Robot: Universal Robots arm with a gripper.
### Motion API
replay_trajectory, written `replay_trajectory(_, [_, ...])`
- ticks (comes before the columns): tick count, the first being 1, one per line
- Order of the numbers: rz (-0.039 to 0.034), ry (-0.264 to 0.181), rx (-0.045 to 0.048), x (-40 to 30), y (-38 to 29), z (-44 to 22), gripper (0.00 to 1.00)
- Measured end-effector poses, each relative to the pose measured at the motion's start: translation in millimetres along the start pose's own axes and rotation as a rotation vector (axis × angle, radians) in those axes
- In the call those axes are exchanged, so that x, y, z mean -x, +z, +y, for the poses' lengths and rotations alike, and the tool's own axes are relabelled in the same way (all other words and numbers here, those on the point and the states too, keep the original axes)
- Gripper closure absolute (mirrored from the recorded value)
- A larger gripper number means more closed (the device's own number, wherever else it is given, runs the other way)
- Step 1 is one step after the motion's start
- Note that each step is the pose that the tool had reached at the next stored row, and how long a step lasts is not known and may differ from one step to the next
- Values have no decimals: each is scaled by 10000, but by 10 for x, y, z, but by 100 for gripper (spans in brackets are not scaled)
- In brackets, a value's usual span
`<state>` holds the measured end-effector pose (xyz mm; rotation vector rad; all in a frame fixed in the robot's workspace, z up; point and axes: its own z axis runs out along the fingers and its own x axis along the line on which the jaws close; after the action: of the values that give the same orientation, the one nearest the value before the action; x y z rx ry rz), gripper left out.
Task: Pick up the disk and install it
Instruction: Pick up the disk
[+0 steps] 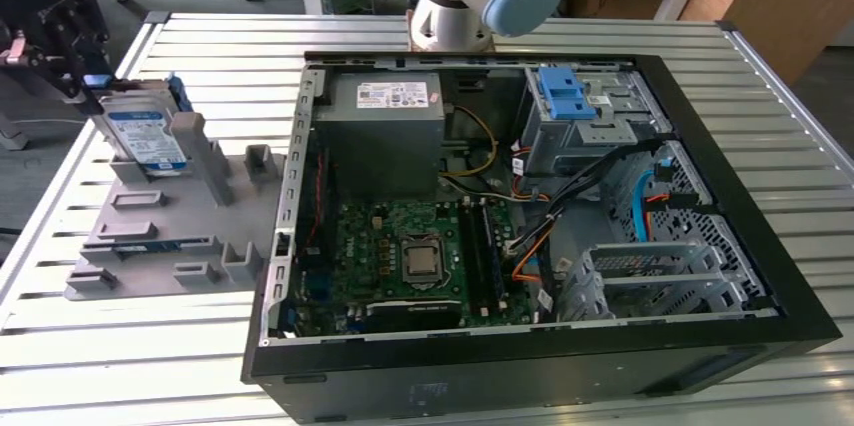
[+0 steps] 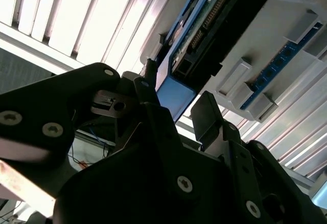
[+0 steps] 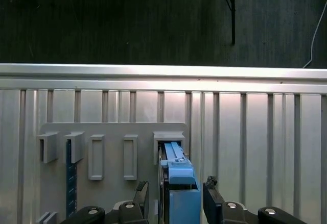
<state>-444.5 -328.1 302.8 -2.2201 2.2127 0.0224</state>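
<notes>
End effector (image 3: 176, 191) half open astride the upright disk (image 3: 178, 175).
The flat silver disk, with its white label banded blue and its blue plastic frame, stands on edge in a slot of the grey moulded holder (image 1: 174, 231). The holder lies on the ribbed aluminium desk (image 1: 120, 366) at the exterior view's left, beside the open black computer case (image 1: 534, 391). In the first wrist view the dark fingers (image 3: 212, 196) flank the frame's blue edge, one on each side, unclamped.
</notes>
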Motion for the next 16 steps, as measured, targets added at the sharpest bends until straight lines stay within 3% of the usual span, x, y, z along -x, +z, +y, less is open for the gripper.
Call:
replay_trajectory(10, [0, 7, 227, -1, 97, -1, 46])
replay_trajectory(16, [1, 11, 238, -1, 105, -5, 46])
